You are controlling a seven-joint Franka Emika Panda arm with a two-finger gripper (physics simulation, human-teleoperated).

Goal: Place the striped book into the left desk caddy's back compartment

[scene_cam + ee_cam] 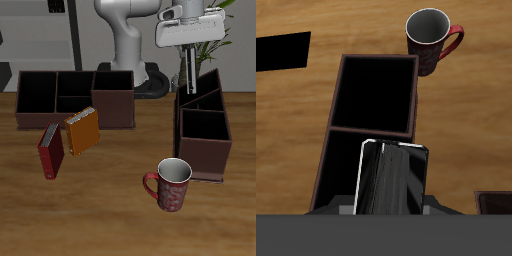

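My gripper [188, 58] is shut on the striped book [188, 80], holding it upright on end. The book hangs over the back compartment [205, 100] of the left desk caddy [204, 160], its lower end at about the height of the slanted rear walls. In the wrist view the book [394, 178] shows as a grey cover with dark stripes, standing over the narrow back compartment [344, 170]. The caddy's squarer front compartment [376, 92] lies beyond it, black and empty. I cannot tell whether the book's lower end is inside the walls.
A wide caddy [112, 118] with side-by-side compartments stands farther across the table. An orange book [82, 130] and a red book [50, 150] lie in front of it. A red patterned mug [170, 184] stands near the left caddy's front, also in the wrist view [434, 35].
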